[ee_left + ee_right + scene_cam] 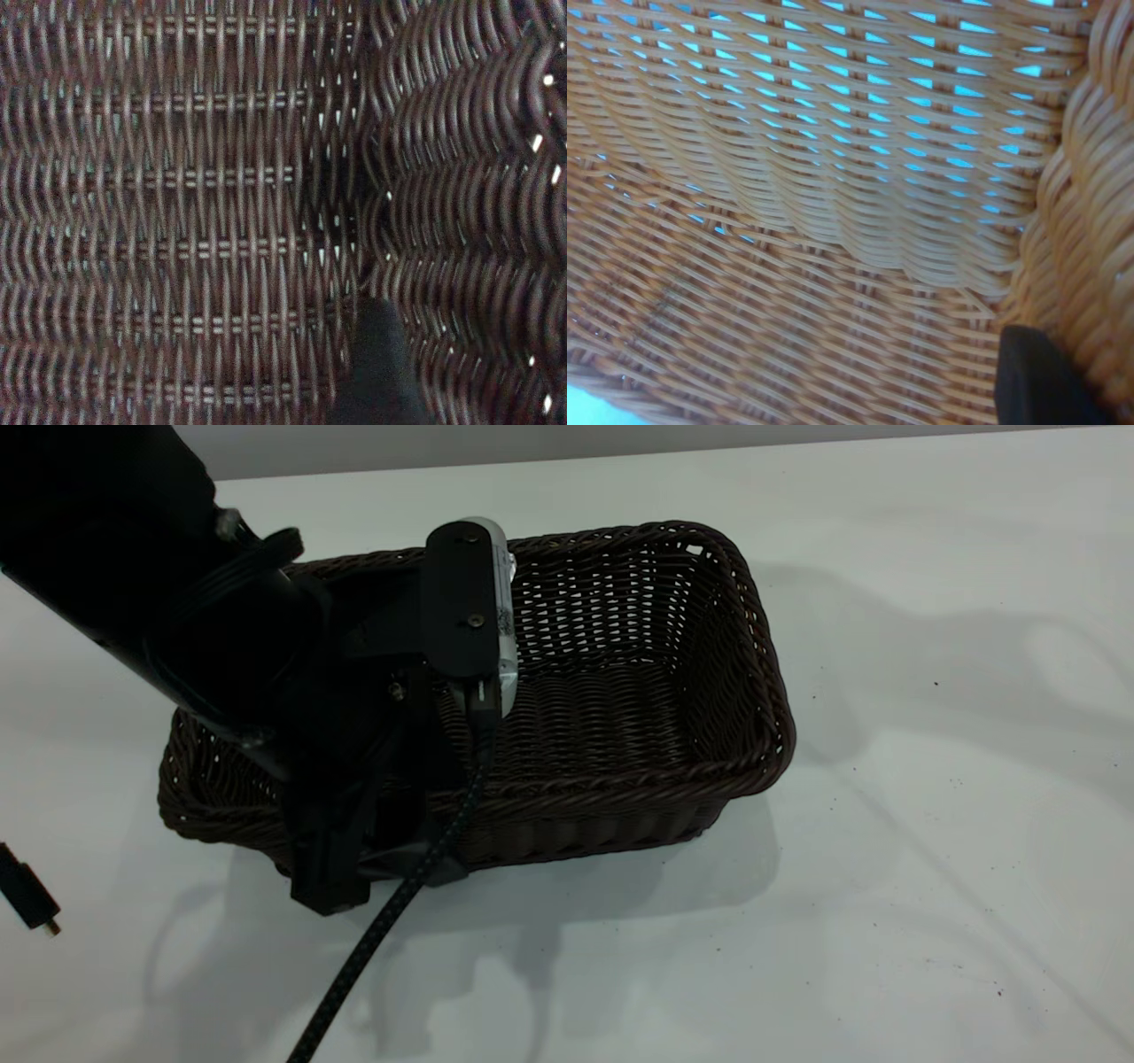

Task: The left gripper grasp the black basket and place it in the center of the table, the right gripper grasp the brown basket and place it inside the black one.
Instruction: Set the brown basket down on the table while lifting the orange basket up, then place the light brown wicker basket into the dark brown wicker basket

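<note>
The black basket [611,717] rests on the white table [904,886], near its middle. My left gripper [354,868] straddles the basket's front long wall near its left end and is shut on it, with one finger outside and one inside. In the left wrist view that inner finger [376,372] lies against the dark weave [177,212]. The brown basket [815,221] fills the right wrist view, orange-tan and seen from inside. My right gripper [1085,394] is shut on its braided rim [1090,204], with one black finger [1036,381] inside; the other finger is hidden behind the rim. The exterior view shows neither.
The left arm's wrist camera [474,615] and its braided cable [372,948] hang over the black basket's front wall. A small black plug [28,890] pokes in at the table's left edge. Bare table stretches to the right of the basket.
</note>
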Robot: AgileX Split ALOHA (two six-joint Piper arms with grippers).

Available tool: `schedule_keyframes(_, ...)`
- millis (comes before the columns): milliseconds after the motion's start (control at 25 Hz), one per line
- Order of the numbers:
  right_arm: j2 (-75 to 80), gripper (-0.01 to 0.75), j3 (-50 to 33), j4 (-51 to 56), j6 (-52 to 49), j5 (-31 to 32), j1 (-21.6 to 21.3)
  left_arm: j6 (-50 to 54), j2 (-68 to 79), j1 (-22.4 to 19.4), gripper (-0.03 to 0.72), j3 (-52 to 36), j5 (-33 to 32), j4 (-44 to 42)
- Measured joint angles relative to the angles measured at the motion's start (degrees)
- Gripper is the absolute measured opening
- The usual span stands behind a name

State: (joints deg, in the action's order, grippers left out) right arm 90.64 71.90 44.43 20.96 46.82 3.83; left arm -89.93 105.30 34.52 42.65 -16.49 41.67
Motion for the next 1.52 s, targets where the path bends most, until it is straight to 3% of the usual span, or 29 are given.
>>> schedule_keyframes(200,0.0,0.104,0.0,0.0,0.0,0.04,0.0,0.0,-3.85,0.0,0.553,0.0,0.52,0.0)
schedule_keyframes(400,0.41,0.104,0.23,0.0,2.64,1.08,0.0,0.0,-10.32,1.5,0.558,0.0,-2.53,0.13)
schedule_keyframes(720,8.55,0.104,9.1,-3.0,2.73,10.73,0.0,0.0,-24.72,6.83,0.558,0.0,-5.79,0.08)
schedule_keyframes(1040,18.01,0.104,18.51,-3.06,0.3,20.93,0.78,-0.05,-40.84,7.03,0.558,0.0,-5.34,5.45)
schedule_keyframes(1520,23.93,0.104,20.19,-8.88,-4.94,23.2,7.07,-0.05,-54.17,7.03,0.558,0.0,-0.15,9.18)
